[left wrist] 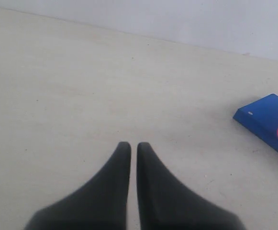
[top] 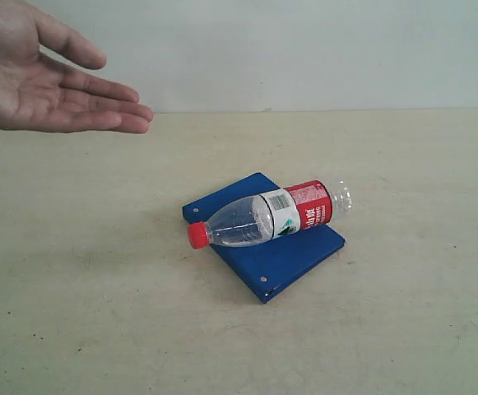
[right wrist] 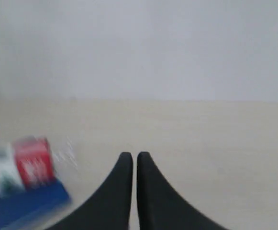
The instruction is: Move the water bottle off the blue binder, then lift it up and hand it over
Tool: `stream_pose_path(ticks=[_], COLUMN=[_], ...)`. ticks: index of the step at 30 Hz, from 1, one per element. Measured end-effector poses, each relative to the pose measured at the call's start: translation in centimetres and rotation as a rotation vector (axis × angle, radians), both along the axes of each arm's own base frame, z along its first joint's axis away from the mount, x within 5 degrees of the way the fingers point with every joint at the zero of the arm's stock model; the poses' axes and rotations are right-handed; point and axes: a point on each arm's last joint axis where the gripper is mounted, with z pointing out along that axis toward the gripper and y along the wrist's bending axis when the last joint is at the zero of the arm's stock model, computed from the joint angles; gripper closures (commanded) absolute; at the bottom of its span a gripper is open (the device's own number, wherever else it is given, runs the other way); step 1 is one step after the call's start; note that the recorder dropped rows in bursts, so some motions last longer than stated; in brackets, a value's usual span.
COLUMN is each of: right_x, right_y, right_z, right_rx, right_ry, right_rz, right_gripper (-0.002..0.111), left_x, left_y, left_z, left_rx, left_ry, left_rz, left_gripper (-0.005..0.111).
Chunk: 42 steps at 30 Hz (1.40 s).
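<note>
Small clear plastic water bottle (top: pixel 267 216) w/ red screw cap lies on its side, diagonally across the thin flat blue binder (top: pixel 292 257). The cap end overhangs the binder's left edge in the ext. view. A red-white label w/ green logo wraps the base half; the neck half is clear. The binder sits flat on the beige table (top: pixel 99 321), so the bottle prob. has to go first. Left gripper (left wrist: pixel 130 144) & right gripper (right wrist: pixel 130 154): black fingers nearly touching, thin slit, nothing held, both apart from the bottle. An open human hand (top: pixel 41 78), palm up, is at upper left, prob. waiting for the handover.
</note>
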Motion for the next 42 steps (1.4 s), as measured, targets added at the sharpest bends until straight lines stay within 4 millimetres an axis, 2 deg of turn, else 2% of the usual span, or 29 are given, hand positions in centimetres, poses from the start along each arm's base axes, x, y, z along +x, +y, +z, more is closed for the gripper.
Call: stream_pose_path(ticks=[2,4,7,9,12,15,17,20,22,24,25,27,30,32,34,35,36,37,38,39,40,41,42], right_x=[0.0,0.0,0.0,-0.1,-1.0,-2.5,-2.7,0.3,3.4,7.3,8.6,13.8,17.1,18.5,19.7,20.1,20.4,20.5,20.7,20.3,20.1,19.9,19.6], right_y=[0.0,-0.1,-0.4,-1.0,-2.4,-3.0,-2.0,0.7,2.4,4.6,5.9,11.4,14.7,16.7,18.8,19.6,20.8,22.6,23.6,25.4,26.0,26.8,27.3], right_z=[0.6,0.8,1.5,2.3,4.2,7.7,11.2,15.1,15.9,15.4,15.1,11.5,7.7,5.9,4.0,3.3,2.4,1.0,0.4,-1.1,-1.9,-3.1,-4.1], right_rx=[0.407,0.653,0.763,0.82,0.916,0.889,0.734,0.413,0.182,0.032,0.035,-0.046,-0.13,-0.238,-0.372,-0.431,-0.506,-0.632,-0.737,-0.931,-1.045,-1.236,-1.332], right_ry=[-0.035,-0.045,-0.118,-0.225,-0.501,-0.749,-0.746,-0.514,-0.343,-0.14,-0.058,0.256,0.384,0.384,0.365,0.357,0.341,0.319,0.29,0.241,0.216,0.184,0.18], right_rz=[-0.008,-0.011,-0.025,-0.046,-0.084,-0.06,0.021,0.176,0.279,0.44,0.555,1.02,1.171,1.204,1.21,1.197,1.198,1.169,1.129,1.081,1.045,0.961,0.923], right_gripper=[0.107,0.107,0.107,0.107,0.107,0.107,0.107,0.107,0.107,0.107,0.107,0.107,0.106,0.098,0.082,0.069,0.049,0.041,0.035,0.035,0.035,0.035,0.035], left_x=[0.0,0.0,0.0,0.0,0.0,0.0,0.0,0.0,0.0,0.0,0.0,0.0,0.0,0.0,0.0,0.0,0.0,0.0,0.0,0.0,0.0,0.0,0.0], left_y=[0.0,0.0,0.0,0.0,0.0,0.0,0.0,0.0,0.0,0.0,0.0,0.0,0.0,0.0,0.0,0.0,0.0,0.0,0.0,0.0,0.0,0.0,0.0], left_z=[0.0,0.0,0.0,0.0,0.0,0.0,0.0,0.0,0.0,0.0,0.0,0.0,0.0,0.0,0.0,0.0,0.0,0.0,0.0,0.0,0.0,0.0,0.0], left_rx=[0.0,0.0,0.0,0.0,0.0,0.0,0.0,0.0,0.0,0.0,0.0,0.0,0.0,0.0,0.0,0.0,0.0,0.0,0.0,0.0,0.0,0.0,0.0], left_ry=[0.0,0.0,0.0,0.0,0.0,-0.002,-0.002,-0.004,-0.004,-0.004,-0.004,-0.004,-0.004,-0.004,-0.006,-0.006,-0.006,-0.006,-0.006,-0.006,-0.006,-0.006,-0.006], left_rz=[0.0,0.0,0.0,0.0,0.0,0.0,0.0,0.0,0.0,0.0,0.0,0.0,0.0,0.0,0.0,0.0,0.0,0.0,0.0,0.0,0.0,0.0,0.0], left_gripper=[0.102,0.102,0.102,0.102,0.102,0.102,0.102,0.102,0.102,0.102,0.102,0.102,0.102,0.102,0.102,0.102,0.102,0.102,0.102,0.102,0.102,0.102,0.102])
